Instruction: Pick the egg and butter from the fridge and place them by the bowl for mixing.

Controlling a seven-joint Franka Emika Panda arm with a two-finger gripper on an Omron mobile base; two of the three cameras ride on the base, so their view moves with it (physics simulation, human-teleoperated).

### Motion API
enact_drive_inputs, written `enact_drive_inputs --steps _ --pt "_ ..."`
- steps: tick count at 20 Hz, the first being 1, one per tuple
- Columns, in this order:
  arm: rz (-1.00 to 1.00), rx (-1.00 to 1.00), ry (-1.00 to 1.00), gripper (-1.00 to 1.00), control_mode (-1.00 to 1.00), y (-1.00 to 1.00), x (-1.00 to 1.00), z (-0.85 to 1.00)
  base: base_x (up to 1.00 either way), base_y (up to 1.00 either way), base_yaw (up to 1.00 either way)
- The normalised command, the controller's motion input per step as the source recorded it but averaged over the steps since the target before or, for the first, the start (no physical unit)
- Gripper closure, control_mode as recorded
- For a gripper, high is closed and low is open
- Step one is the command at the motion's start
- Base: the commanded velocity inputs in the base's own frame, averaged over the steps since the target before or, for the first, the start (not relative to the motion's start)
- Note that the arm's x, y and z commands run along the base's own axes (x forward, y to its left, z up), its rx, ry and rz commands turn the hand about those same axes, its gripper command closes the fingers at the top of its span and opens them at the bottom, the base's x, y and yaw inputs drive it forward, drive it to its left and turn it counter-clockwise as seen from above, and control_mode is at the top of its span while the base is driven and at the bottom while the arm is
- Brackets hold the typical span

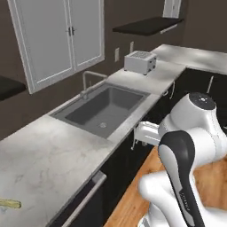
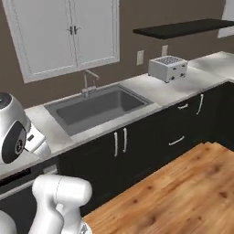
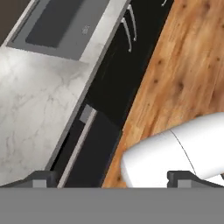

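Left base view looks over a white marble counter (image 1: 48, 150) with a grey sink (image 1: 104, 108) set into it and a faucet (image 1: 91, 80) at its back edge. Behind the sink there is a white cabinet on the brown wall. Further along the counter stands a white toaster (image 1: 140, 62), and above it a dark shelf (image 1: 146, 25) hangs on the wall. At the near left edge of the counter lies a small yellow-green oblong thing (image 1: 9, 203), cut by the picture border; it may be the butter, but I cannot tell for sure. The white arm (image 1: 190, 146) rises at the lower right, over the wooden floor (image 1: 133, 199).

Right base view shows the same sink (image 2: 98, 108), the toaster (image 2: 168, 68) to its right and black cabinets (image 2: 151, 132) with pale handles below the counter.

Hand view looks down on the counter edge (image 3: 41, 109), a corner of the sink (image 3: 52, 26) and the black cabinet fronts (image 3: 105, 96). The gripper (image 3: 111, 179) shows two dark fingertips (image 3: 41, 179) far apart at the bottom, so the claw is released and holds nothing.
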Motion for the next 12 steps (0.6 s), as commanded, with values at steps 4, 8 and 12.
enact_drive_inputs --steps 4,8,12 --pt "0.00 0.00 0.00 -1.00 1.00 0.00 0.00 0.00 0.00 0.00 -1.00" --pt "0.00 0.00 0.00 -1.00 1.00 0.00 0.00 0.00 0.00 0.00 -1.00" --pt "0.00 0.00 0.00 -1.00 1.00 0.00 0.00 0.00 0.00 0.00 -1.00"
